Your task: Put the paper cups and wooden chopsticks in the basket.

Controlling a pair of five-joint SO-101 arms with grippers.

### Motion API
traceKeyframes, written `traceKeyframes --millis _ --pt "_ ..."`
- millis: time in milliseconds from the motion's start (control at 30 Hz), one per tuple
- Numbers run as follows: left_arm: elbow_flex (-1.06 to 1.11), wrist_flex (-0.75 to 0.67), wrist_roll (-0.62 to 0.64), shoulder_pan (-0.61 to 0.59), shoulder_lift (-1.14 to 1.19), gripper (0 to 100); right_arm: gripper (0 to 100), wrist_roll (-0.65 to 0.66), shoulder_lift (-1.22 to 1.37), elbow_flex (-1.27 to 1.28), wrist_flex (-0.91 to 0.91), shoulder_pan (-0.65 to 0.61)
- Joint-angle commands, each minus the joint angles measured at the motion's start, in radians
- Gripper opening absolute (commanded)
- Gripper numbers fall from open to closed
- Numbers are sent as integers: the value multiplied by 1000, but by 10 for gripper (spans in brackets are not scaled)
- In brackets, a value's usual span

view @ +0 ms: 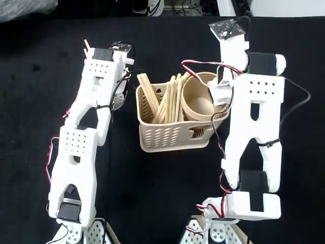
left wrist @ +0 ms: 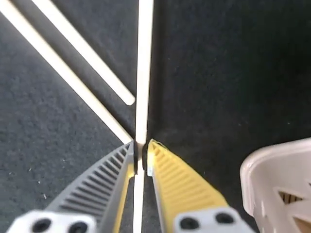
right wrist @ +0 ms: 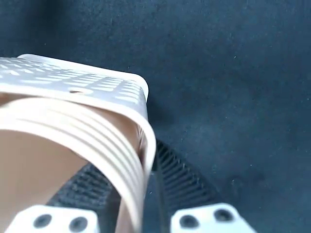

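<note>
A beige slotted basket [view: 172,137] stands mid-table between the two arms. Inside it lean several wooden chopsticks [view: 165,101] and a stack of paper cups [view: 200,104]. My right gripper [right wrist: 148,160] is shut on the rim of the paper cups [right wrist: 97,141] and the basket's wall [right wrist: 73,85] together. My left gripper [left wrist: 141,145], to the left of the basket, is shut on one chopstick [left wrist: 144,73] that lies along the black mat. Two more chopsticks [left wrist: 82,48] lie slantwise beside it, and their tips [view: 87,47] stick out past the left arm.
A black mat [view: 167,193] covers the table. A corner of the basket [left wrist: 277,179] lies close beside my left gripper. Red and black cables hang along both arms. The table's far edge runs along the top of the high view.
</note>
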Motion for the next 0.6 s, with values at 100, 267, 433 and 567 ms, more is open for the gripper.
traceKeyframes --millis 100,267,433,567 --pt "189 12 38 -22 -299 28 12 8 -54 -8 17 -11" --pt "564 -100 74 -51 -707 28 12 9 -54 -8 17 -12" --pt "1110 -463 81 -87 -1217 28 12 9 -53 -8 17 -12" --pt "1489 -733 95 -93 -1642 28 12 9 -51 -8 15 -12"
